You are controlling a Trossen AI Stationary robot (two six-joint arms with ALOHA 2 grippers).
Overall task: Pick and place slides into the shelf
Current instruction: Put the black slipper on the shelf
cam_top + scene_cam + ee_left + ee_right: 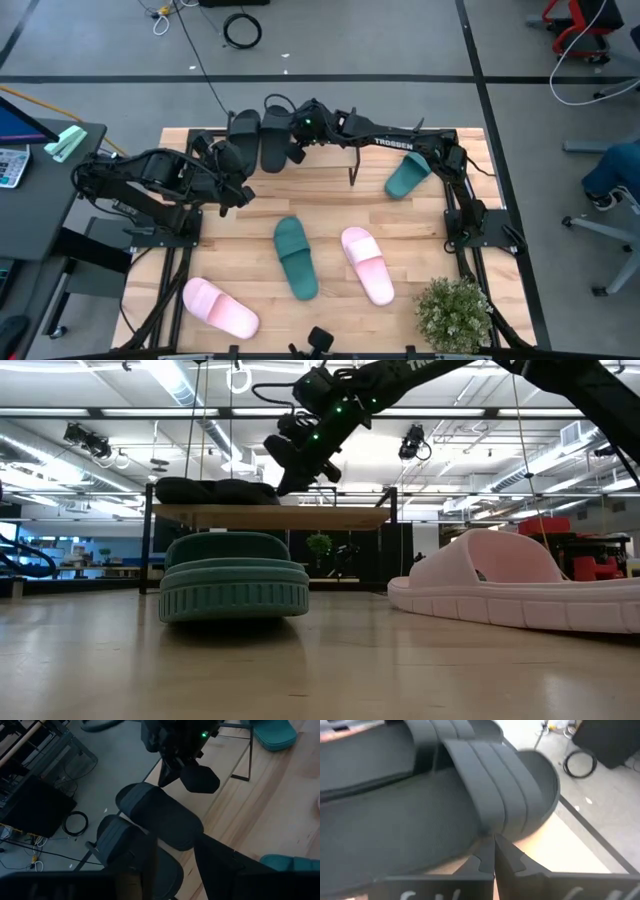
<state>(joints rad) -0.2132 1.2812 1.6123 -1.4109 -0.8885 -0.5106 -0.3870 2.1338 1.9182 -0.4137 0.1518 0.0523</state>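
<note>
Two black slides (258, 138) lie side by side on the light wooden top of the shelf (330, 160), at its left end near the table's far edge; in the low view they show as two dark low shapes on the plank (300, 516), which stands on thin black wire legs. Each black slide has one wide ribbed strap and a matte sole. The right gripper (297, 152) is at the edge of the nearer black slide, its fingers pressed together and holding nothing; in the right wrist view the closed tips (492, 855) are just beside the sole, over the bare plank. The left gripper (243, 192) is just in front of the shelf's left end, its fingers spread apart and holding nothing. The other four slides lie on the table (330, 215): one teal slide (407, 174) tilted beside the shelf's right end, one teal slide (296, 257) in the middle, one pink slide (367, 264) just right of it, and one pink slide (220, 307) near the front left corner. A small green plant (455, 313) stands at the front right corner.
</note>
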